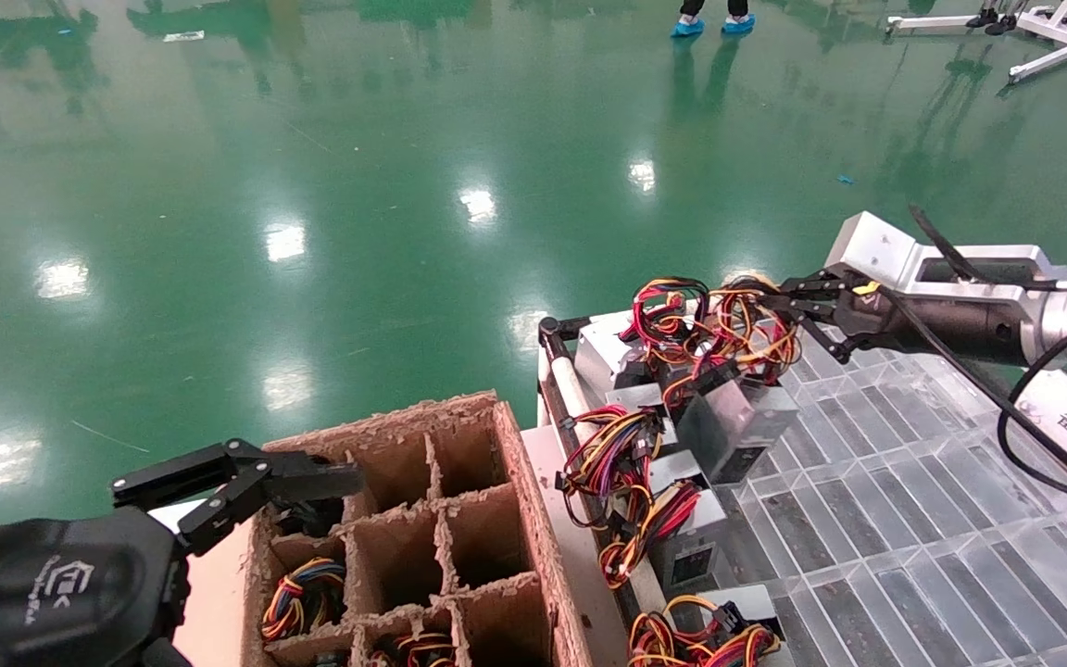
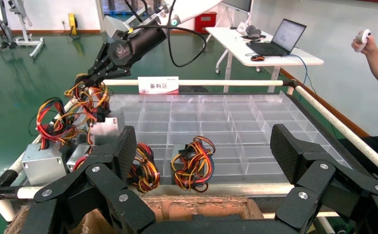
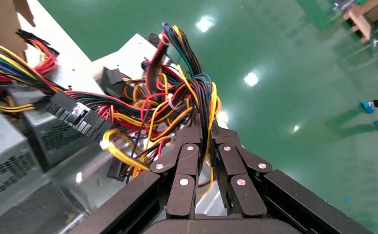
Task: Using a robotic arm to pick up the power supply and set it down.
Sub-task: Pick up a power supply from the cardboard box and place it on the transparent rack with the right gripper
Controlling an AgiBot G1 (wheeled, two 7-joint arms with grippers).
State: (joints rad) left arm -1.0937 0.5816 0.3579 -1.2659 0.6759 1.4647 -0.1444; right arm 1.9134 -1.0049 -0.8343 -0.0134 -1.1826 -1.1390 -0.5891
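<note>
Power supply [image 1: 735, 421]: a grey metal box is seen hanging tilted over the far left part of the tray, carried only by its wires; a dark vent face is turned down and toward the robot, and the long axis slants from the wire end, up and away, down toward the near side.
Wires [image 1: 728, 324]: a bunch of red, yellow, orange and black leads with black plugs is looped above the box, between it and the right hand.
Right hand [image 1: 779, 298]: thin black jointed fingers [image 3: 187, 146] are clenched on the wires, as shown in the right wrist view; the box itself is not touched by them.
Arm [image 1: 969, 296]: a silver wrist block, black body and black cable are reached in from the right over the tray.
Hidden parts: the box's upper face is covered by the wires; its far end is blurred in the right wrist view.
Other supplies [image 1: 682, 547]: several like boxes with wire bunches are laid along the tray's left edge; the nearest is cut off by the frame.
Tray [image 1: 904, 519]: clear ribbed plastic, divided into oblong cells, bordered by a white rail [image 2: 216, 83].
Carton [image 1: 459, 519]: brown torn cardboard with a cell grid; wire bunches are seen in the near cells.
Left hand [image 1: 246, 486]: held released above the carton's left edge, its fingers wide apart.
Floor [image 1: 311, 185]: glossy green.
</note>
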